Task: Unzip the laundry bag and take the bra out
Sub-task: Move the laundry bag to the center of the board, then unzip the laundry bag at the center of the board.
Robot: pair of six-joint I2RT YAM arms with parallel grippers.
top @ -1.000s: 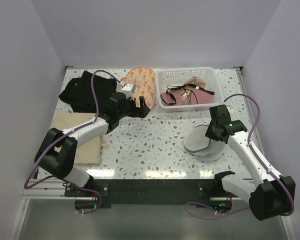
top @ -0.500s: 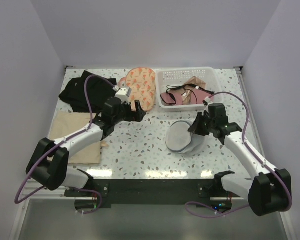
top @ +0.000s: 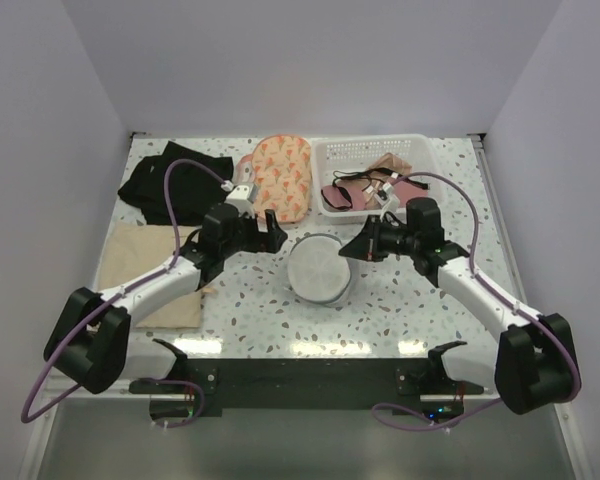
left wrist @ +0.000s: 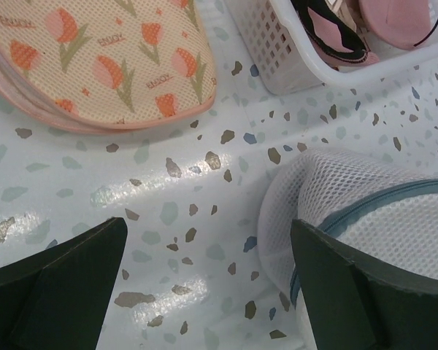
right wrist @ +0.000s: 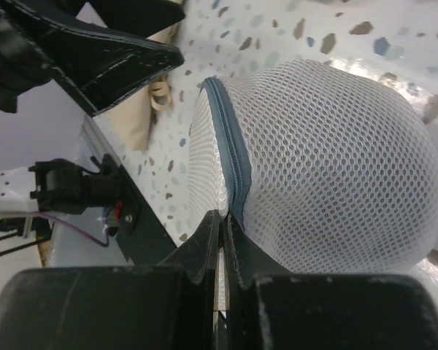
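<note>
The laundry bag (top: 320, 268) is a round white mesh pouch with a grey-blue zipper (right wrist: 226, 146), lying at the table's middle. My right gripper (top: 353, 249) is shut on the laundry bag's (right wrist: 328, 160) edge, its jaws pinching the mesh right beside the zipper. My left gripper (top: 270, 231) hovers open just left of the bag, apart from it. In the left wrist view the bag (left wrist: 365, 211) lies by the right finger (left wrist: 365, 306), with bare table between the jaws. The bra is hidden; the mesh shows nothing of what is inside.
A white basket (top: 425, 150) with pink and beige garments stands at the back right. A floral pad (top: 282, 175) lies behind the left gripper. A black cloth (top: 175, 180) sits at the back left, and a beige cloth (top: 155, 265) lies under the left arm.
My right gripper has dragged the laundry bag from the right side leftward to the table's middle. The left gripper has drifted slightly toward the front and left, still open.
</note>
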